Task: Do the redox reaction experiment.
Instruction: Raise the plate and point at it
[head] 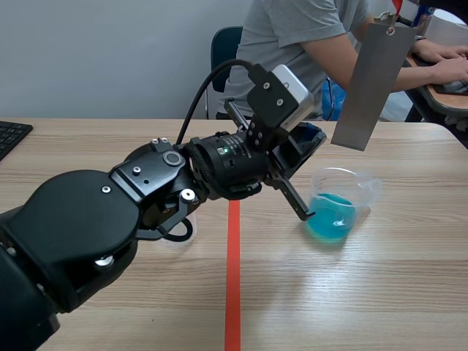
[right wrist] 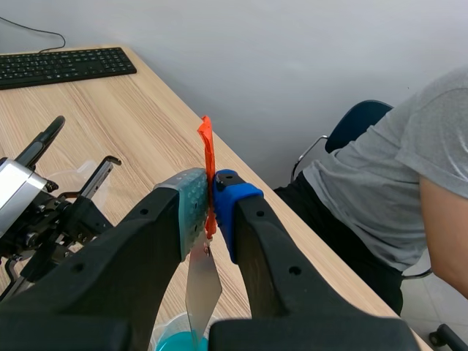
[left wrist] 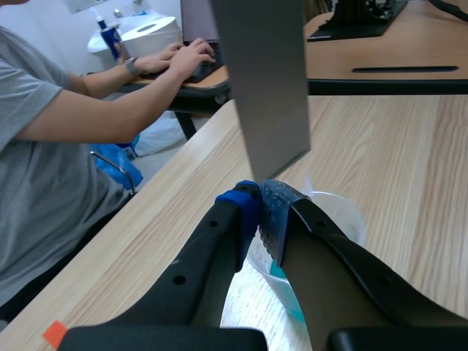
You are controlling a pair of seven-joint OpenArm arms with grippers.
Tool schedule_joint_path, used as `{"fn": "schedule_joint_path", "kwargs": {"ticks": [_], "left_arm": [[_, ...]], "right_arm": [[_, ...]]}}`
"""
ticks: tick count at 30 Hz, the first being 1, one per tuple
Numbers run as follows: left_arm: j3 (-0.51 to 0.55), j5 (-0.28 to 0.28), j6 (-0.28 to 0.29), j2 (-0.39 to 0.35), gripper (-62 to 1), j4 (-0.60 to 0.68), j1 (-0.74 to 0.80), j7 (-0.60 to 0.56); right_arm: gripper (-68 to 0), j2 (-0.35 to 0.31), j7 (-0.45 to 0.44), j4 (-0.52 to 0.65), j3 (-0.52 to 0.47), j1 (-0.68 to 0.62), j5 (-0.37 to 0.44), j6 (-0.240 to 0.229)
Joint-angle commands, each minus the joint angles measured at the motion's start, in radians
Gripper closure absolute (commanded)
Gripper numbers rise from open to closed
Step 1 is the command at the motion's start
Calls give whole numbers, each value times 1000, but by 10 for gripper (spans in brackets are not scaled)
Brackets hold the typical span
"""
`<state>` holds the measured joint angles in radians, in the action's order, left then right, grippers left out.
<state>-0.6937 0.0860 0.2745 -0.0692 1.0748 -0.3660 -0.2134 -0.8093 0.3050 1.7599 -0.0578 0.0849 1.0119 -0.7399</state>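
– Metal plate (head: 373, 84): what has hold of it?
– The right hand (right wrist: 212, 201). Its two fingers are clamped on an orange-red tag (right wrist: 207, 146) at the plate's top end, so the plate hangs below the hand, slightly tilted.
– And where does it hang?
– In the air above the beaker (head: 351, 183), its lower edge over the rim and clear of the blue liquid (head: 330, 218) inside.
– The left hand (left wrist: 261, 212)?
– Fingers together, nothing between them. The tips are in the air above the beaker, clear of its wall.
– What is underneath?
– A pale wood-grain table (head: 380, 292) with an orange-red tape line (head: 232, 285) running away from the robot. A black keyboard (head: 11, 135) lies at its far left.
– The room?
– A plain light wall (head: 110, 51). A person (head: 307, 36) in a grey T-shirt sits across the table beside a dark blue chair (head: 223, 44), hands on another desk.
– How does the plate look?
– Flat, long, rectangular, dull grey, with a small hole near its top.
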Motion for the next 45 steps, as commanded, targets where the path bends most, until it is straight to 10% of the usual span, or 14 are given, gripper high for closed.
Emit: {"fn": "schedule_joint_path", "kwargs": {"ticks": [1,45], "left_arm": [[-2,-6,-1,8,-18,17,-17,-14],[-2,38,-18,-25,-18,17,-5,-26]], "right_arm": [[-6,-16,-11,8,-22,14,14,-6],[-6,-16,-11,8,-22,14,14,-6]]}}
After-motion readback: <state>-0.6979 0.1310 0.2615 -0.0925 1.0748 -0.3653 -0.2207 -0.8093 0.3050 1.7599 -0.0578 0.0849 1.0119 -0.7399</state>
